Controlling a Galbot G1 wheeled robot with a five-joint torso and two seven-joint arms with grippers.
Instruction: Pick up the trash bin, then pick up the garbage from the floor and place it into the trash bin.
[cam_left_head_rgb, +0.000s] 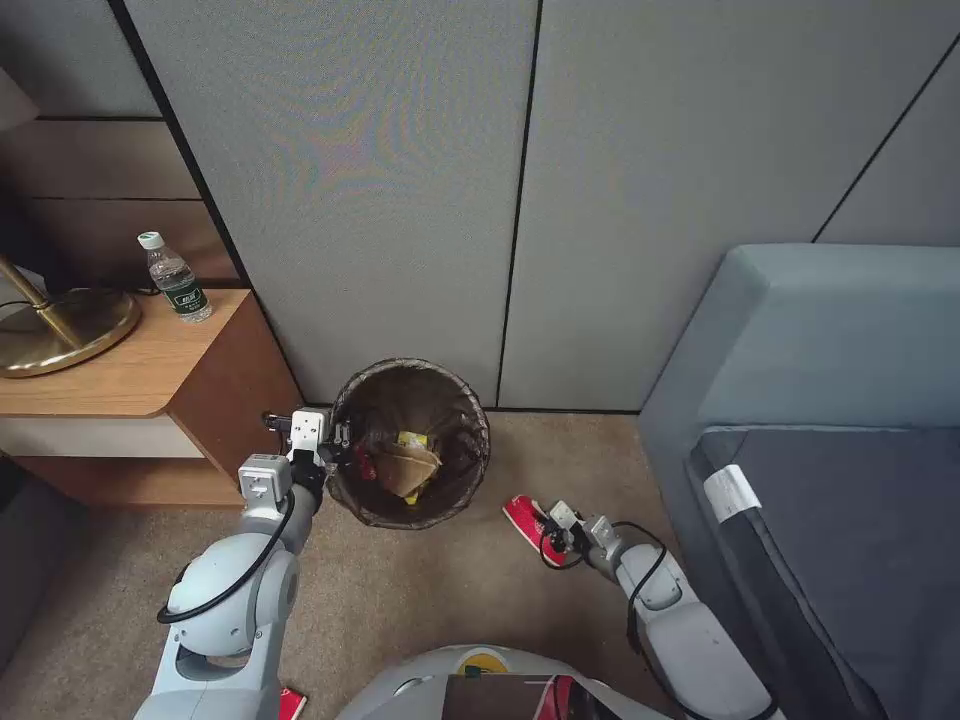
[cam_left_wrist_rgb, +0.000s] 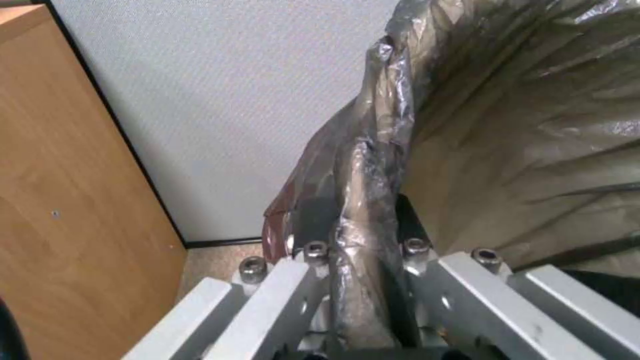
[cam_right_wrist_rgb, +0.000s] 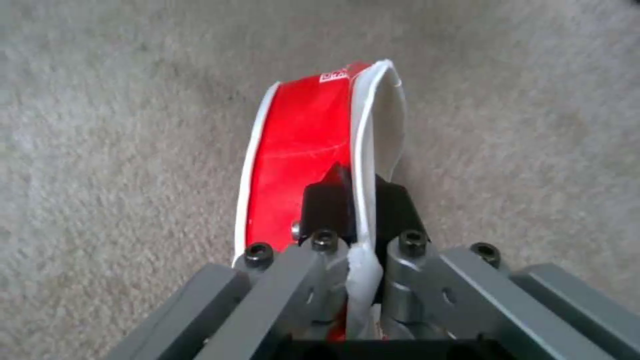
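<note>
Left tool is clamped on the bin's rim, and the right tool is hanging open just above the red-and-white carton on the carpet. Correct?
Not quite. The right tool is not open: the right wrist view shows its fingers shut on the white edge of the red-and-white carton. The left tool is clamped on the trash bin rim.

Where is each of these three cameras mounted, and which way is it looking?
Head view: up on the robot's head, looking down at the carpet, the bin by the wall, and both its arms.
Left wrist view: on the left arm, looking along the left pincer shut on the bin's bagged rim.
Right wrist view: on the right arm, looking down the right pincer shut on a red-and-white carton over the carpet.
Shared: head and right wrist views both show the carton.
</note>
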